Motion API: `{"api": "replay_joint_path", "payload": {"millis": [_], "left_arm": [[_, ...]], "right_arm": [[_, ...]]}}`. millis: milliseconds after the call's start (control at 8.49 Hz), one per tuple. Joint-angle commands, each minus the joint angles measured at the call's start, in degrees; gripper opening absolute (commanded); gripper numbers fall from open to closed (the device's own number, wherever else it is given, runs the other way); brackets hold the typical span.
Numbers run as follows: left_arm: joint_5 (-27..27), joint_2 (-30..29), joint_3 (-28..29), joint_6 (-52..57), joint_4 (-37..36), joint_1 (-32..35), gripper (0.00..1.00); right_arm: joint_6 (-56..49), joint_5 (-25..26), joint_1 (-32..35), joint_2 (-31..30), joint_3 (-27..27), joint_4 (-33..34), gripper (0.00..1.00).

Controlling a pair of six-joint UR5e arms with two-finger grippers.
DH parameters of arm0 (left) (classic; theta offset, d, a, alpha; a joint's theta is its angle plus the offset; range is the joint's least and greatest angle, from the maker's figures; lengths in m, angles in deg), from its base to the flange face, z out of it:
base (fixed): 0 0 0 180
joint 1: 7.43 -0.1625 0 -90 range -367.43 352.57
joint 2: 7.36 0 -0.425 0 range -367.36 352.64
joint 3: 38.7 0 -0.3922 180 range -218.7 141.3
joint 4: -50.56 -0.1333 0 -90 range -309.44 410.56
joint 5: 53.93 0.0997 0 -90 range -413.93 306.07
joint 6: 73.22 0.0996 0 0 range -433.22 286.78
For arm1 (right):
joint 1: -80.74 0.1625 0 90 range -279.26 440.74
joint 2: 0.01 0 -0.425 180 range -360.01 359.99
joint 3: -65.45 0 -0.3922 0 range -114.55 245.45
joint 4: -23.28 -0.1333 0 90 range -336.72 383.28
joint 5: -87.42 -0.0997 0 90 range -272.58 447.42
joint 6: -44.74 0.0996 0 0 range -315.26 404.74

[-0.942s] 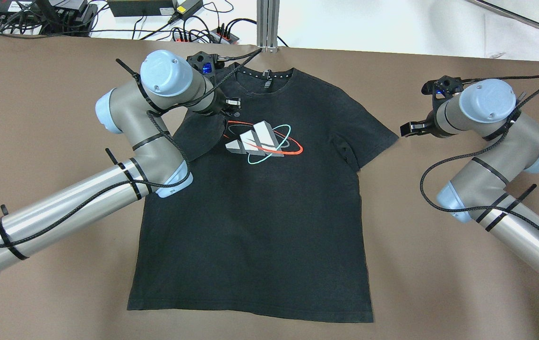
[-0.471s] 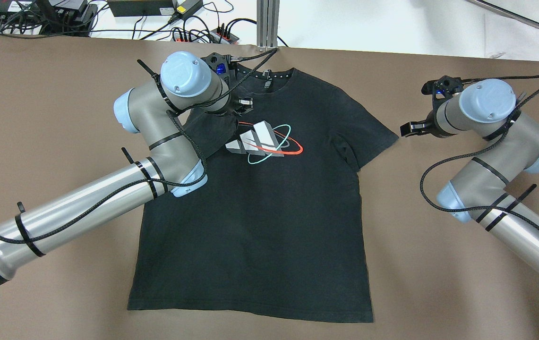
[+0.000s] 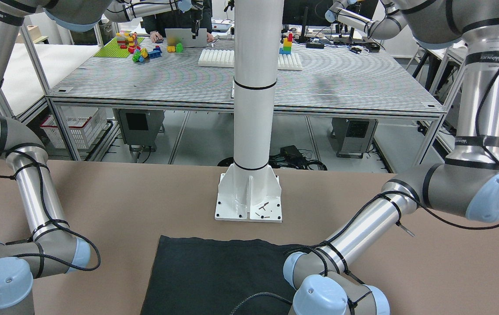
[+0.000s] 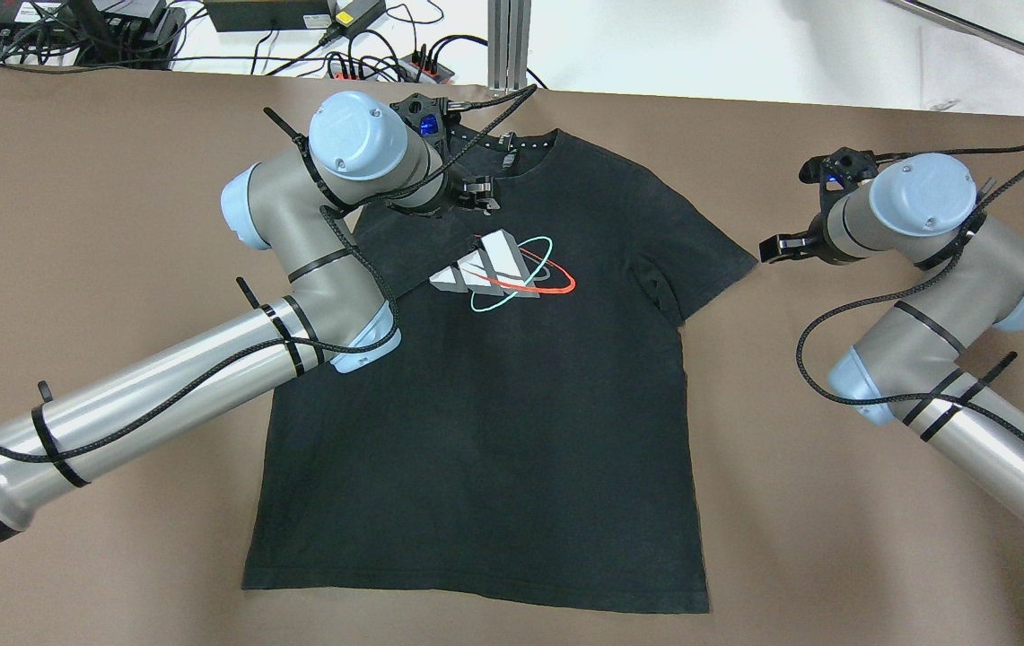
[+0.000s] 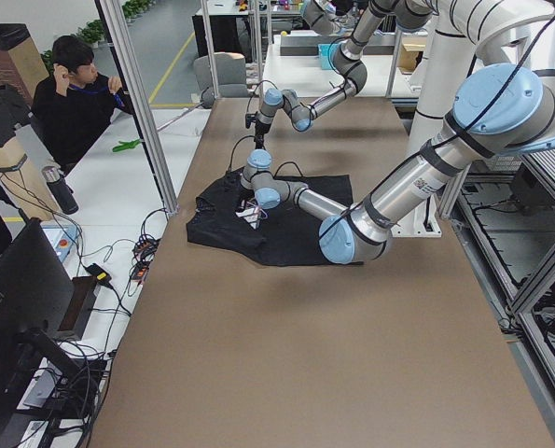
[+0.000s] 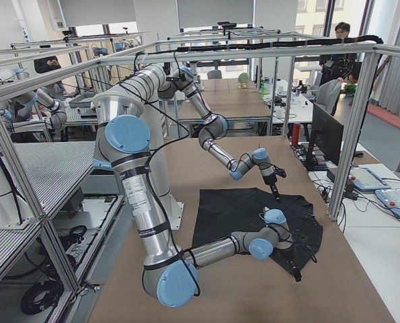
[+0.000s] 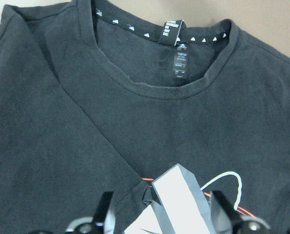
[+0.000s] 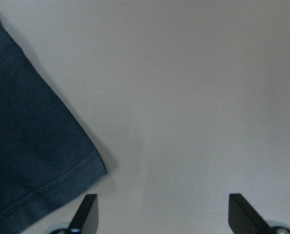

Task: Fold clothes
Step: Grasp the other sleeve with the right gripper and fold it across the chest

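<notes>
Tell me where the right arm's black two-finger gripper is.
In the overhead view the right arm's black two-finger gripper hovers open at the right side, over the brown table, just beyond the spread sleeve of the black T-shirt.

The left arm (image 4: 161,395) reaches forward with its elbow bent. Its wrist turns the left gripper (image 4: 483,195) downward, fingers (image 7: 106,210) spread apart and empty. The right arm (image 4: 969,404) is folded at the elbow, and the right gripper (image 4: 776,247) faces down with fingers (image 8: 88,212) spread wide and empty.
</notes>
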Motion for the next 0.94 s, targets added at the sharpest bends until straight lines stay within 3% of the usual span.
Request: {"api": "replay_joint_path", "payload": {"millis": [0,235,589,824], "left_arm": [[-0.08,0.02,-0.19,0.09,0.13,-0.07,0.95],[0.0,0.28,-0.19,0.18,0.22,-0.07,0.95],[0.0,0.45,-0.19,0.27,0.22,-0.07,0.95],[0.18,0.46,-0.1,0.36,0.22,-0.07,0.95]], "right_arm": [[6.95,0.0,-0.35,0.08,2.39,-5.5,0.93],[13.74,0.44,-2.36,1.04,5.91,-11.5,0.91],[13.86,3.17,-4.22,3.42,8.73,-11.51,0.86],[13.51,3.25,-4.22,3.34,8.82,-11.6,0.62]]}}
